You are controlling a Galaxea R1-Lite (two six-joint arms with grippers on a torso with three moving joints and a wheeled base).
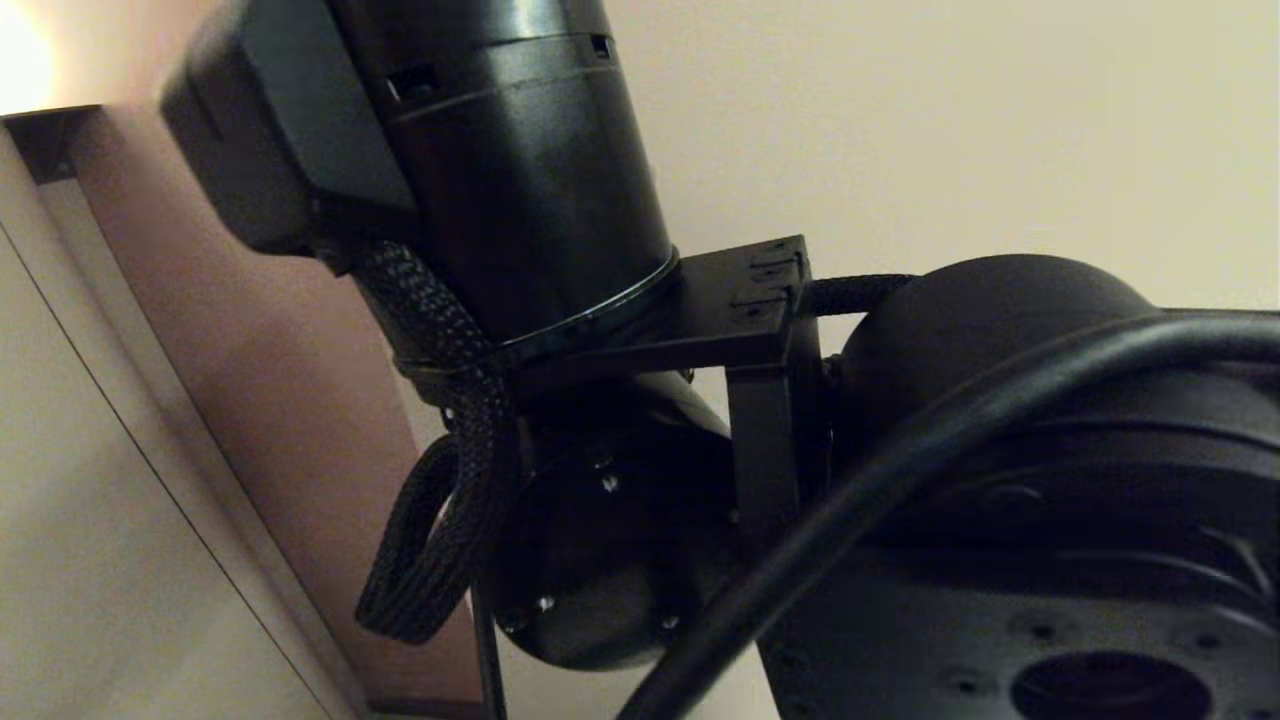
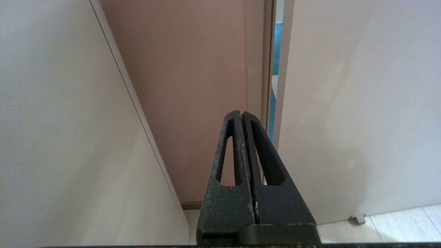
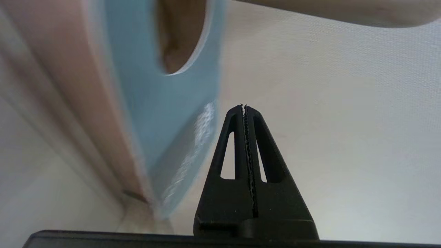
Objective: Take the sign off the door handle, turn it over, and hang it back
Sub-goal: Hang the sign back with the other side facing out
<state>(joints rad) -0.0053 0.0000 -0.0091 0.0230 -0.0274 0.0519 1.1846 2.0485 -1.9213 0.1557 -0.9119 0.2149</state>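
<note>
In the right wrist view the sign shows its teal side, blurred, with its oval hole towards the top. A rounded grey-tan bar along the frame's upper edge looks like the door handle; where the sign meets it is out of view. My right gripper is shut with nothing in it, just beside the sign's edge and apart from it. My left gripper is shut and empty, pointing at the narrow gap between a pale door and its frame. Neither gripper shows in the head view.
Black arm links and a cable fill most of the head view. A pinkish-brown panel and pale walls lie ahead of the left gripper. A small door stop sits on the tiled floor.
</note>
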